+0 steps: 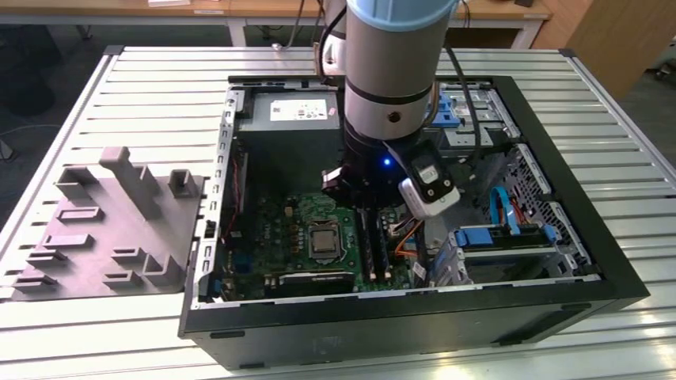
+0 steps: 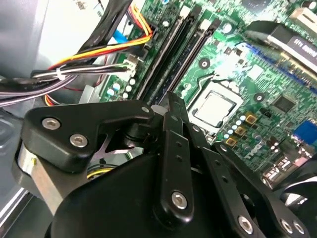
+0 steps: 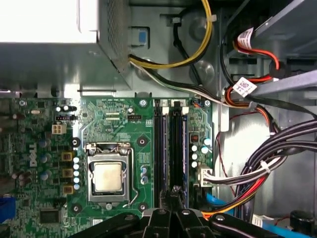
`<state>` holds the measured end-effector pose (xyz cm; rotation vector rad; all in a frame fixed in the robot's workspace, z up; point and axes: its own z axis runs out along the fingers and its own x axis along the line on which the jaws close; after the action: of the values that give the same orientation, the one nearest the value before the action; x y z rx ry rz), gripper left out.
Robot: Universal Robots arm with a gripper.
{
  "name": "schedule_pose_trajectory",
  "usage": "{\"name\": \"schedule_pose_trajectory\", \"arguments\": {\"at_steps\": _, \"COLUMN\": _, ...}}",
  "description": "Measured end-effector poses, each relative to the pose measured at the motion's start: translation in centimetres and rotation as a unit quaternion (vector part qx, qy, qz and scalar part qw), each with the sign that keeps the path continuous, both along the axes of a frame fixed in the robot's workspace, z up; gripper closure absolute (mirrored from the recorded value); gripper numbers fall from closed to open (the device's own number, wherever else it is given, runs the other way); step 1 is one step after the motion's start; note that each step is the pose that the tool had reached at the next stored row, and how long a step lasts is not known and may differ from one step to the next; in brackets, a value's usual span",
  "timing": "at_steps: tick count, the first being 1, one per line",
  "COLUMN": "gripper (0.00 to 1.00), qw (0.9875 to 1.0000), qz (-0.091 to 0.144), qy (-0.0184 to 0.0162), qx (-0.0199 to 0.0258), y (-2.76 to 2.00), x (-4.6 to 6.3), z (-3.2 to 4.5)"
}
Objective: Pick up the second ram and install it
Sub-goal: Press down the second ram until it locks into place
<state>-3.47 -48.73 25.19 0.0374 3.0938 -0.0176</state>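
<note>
The gripper (image 3: 174,198) is lowered inside the open computer case (image 1: 591,237), directly above the black memory slots (image 3: 171,148) on the motherboard (image 3: 114,124). Its fingers (image 2: 174,130) are drawn narrowly together over one slot. Whether the second ram lies between them cannot be determined. The processor socket (image 3: 108,176) sits just beside the gripper.

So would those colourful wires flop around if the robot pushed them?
Probably floppy: the wires bend in loose curves beside the green board. They are likely light, being thin. A white tie bundles them, so they would probably move together.
</note>
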Motion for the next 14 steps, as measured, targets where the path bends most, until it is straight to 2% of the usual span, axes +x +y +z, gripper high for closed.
{"name": "schedule_pose_trajectory", "arguments": {"at_steps": 6, "gripper": 0.89, "qw": 1.0000, "qz": 0.000, "qy": 0.0000, "qx": -0.0001, "y": 0.04, "x": 0.22, "z": 0.00}}
{"name": "schedule_pose_trajectory", "arguments": {"at_steps": 10, "gripper": 0.89, "qw": 1.0000, "qz": 0.000, "qy": 0.0000, "qx": -0.0001, "y": 0.04, "x": 0.23, "z": 0.38}}
{"name": "schedule_pose_trajectory", "arguments": {"at_steps": 14, "gripper": 0.89, "qw": 1.0000, "qz": 0.000, "qy": 0.0000, "qx": 0.0000, "y": 0.04, "x": 0.23, "z": 0.45}}
